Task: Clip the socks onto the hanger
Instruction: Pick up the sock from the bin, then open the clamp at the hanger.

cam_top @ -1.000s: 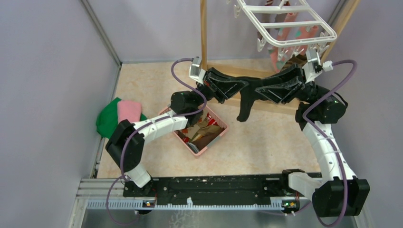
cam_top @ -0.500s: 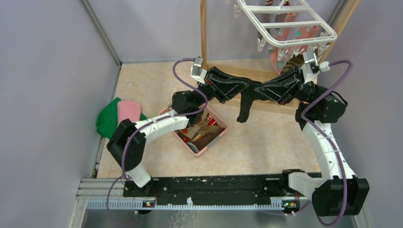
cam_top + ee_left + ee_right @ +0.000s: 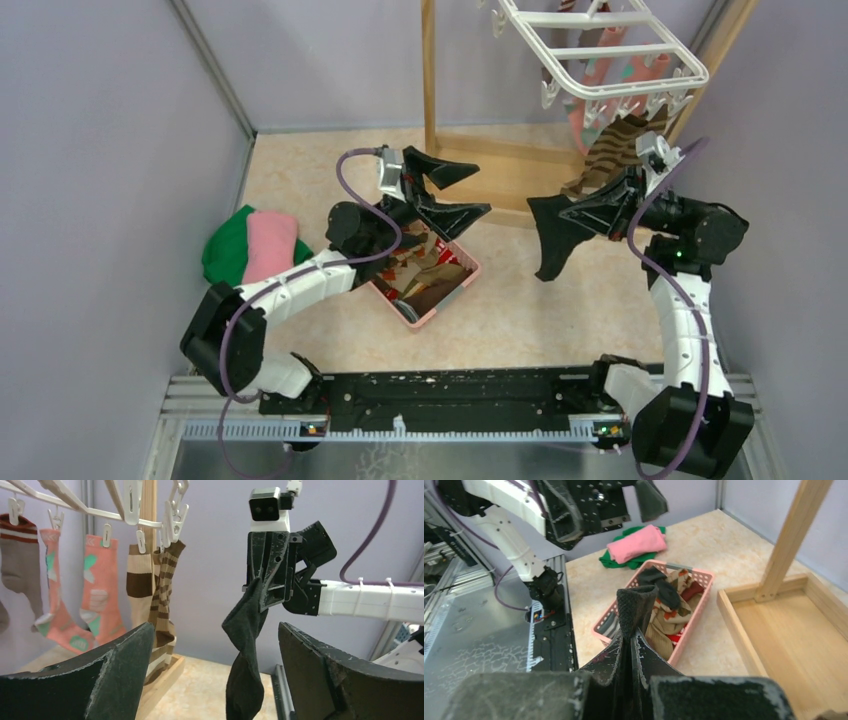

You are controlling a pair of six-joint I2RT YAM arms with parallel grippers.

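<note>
Wooden stand (image 3: pixel 428 70) and hung socks (image 3: pixel 97 595) crowd the hanger (image 3: pixel 612 50).

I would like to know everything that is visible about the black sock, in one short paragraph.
The black sock is dark, soft, knitted-looking fabric. The right claw is shut on a fold near one end; the rest hangs freely, slightly twisted, above the table. It is not yet clipped to the white hanger. Nothing else touches it; the open left claw stands apart.
</note>
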